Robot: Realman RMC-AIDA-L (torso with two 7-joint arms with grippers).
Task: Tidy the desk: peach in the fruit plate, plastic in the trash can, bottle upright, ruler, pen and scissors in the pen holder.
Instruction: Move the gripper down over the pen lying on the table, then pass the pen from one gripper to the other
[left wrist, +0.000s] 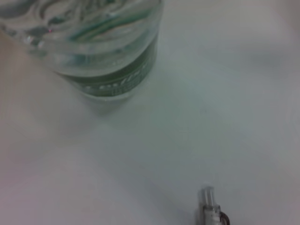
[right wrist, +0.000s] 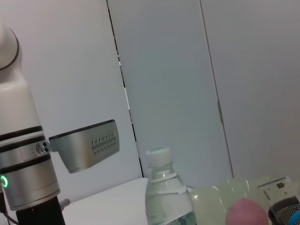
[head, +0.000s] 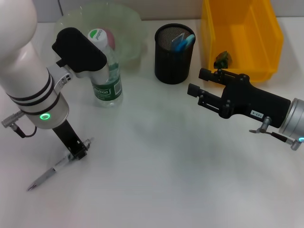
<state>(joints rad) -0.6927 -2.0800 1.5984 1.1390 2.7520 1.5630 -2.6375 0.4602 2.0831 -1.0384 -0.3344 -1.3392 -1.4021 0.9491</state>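
A grey pen lies on the white table at the front left; its end also shows in the left wrist view. My left gripper points down and its tip is at the pen's upper end. The clear bottle stands upright just behind it. A pink peach rests in the green fruit plate. The black mesh pen holder holds blue items. A piece of plastic lies in the yellow trash can. My right gripper hovers open and empty beside the pen holder.
The bottle stands very close to my left arm's wrist. The pen holder and yellow bin stand side by side at the back. Bare table spreads across the middle and front.
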